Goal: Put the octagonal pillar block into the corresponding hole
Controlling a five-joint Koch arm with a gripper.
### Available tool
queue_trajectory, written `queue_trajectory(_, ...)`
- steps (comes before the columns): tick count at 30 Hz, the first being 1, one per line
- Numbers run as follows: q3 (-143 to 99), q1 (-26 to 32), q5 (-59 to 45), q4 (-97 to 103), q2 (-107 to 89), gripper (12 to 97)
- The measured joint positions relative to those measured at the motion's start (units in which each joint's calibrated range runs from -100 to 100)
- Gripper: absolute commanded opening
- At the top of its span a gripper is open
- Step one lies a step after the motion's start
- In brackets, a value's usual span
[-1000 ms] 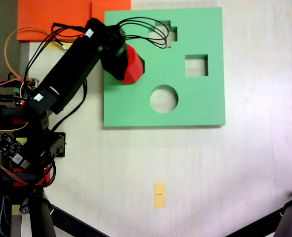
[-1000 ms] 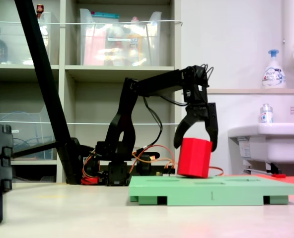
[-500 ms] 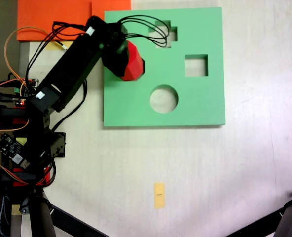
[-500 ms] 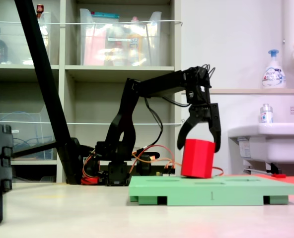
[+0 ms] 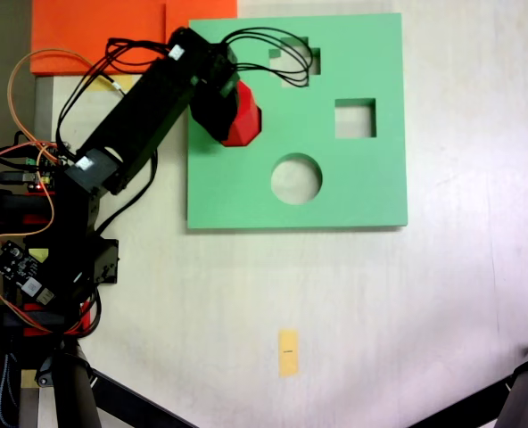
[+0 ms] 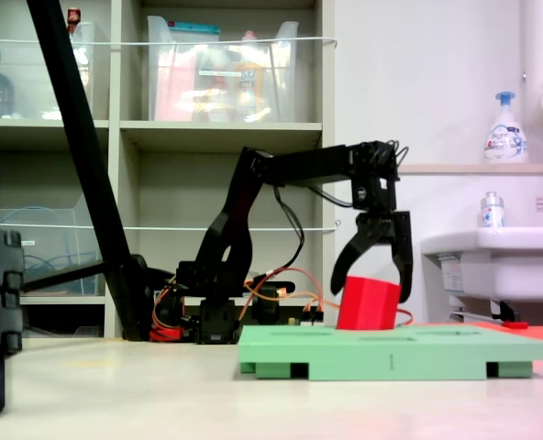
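Claw (image 6: 372,273) spread, straddling red octagonal pillar block (image 6: 368,304), sunk partly into green board (image 6: 395,351)

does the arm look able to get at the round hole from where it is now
Probably yes: the round hole lies open with nothing on it, just beyond the gripper, whose fingers straddle the red block on the green board.

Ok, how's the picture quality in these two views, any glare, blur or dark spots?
In the fixed view from above, the pale table looks washed out and slightly soft, while the square green foam board stays evenly lit; in the low side fixed view, the small red foam block between the fingers of the gripper is fairly sharp, and the dark frame at the left edge is underexposed.
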Motion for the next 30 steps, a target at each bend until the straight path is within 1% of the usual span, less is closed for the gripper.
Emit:
queue_trajectory(1,0.0,0.0,0.0,0.0,0.3,36.8)
queue_trajectory(3,0.0,0.0,0.0,0.1,0.8,47.2)
queue_trajectory(4,0.0,0.0,0.0,0.1,0.8,50.6)
queue_trajectory(7,0.0,0.0,0.0,0.3,1.1,54.0)
queue_trajectory(8,0.0,0.0,0.0,0.4,1.4,56.7)
queue_trajectory(10,0.0,0.0,0.0,0.3,1.9,64.1)
queue_trajectory(11,-0.2,0.0,0.0,0.4,2.2,70.7)
queue_trajectory(14,-0.5,0.0,0.0,0.4,2.5,84.0)
queue_trajectory(16,-0.6,0.0,0.0,0.4,2.7,86.0)
queue_trajectory(18,-0.6,0.0,0.0,0.4,2.7,92.1)
queue_trajectory(19,-0.6,0.0,0.0,0.4,2.9,93.1)
queue_trajectory(24,-0.6,0.0,-1.2,0.4,-0.5,93.0)
queue_trajectory(27,-0.5,0.0,-4.8,0.4,-13.4,93.0)
queue_trajectory(30,1.2,-0.4,-11.6,0.4,-27.8,91.9)
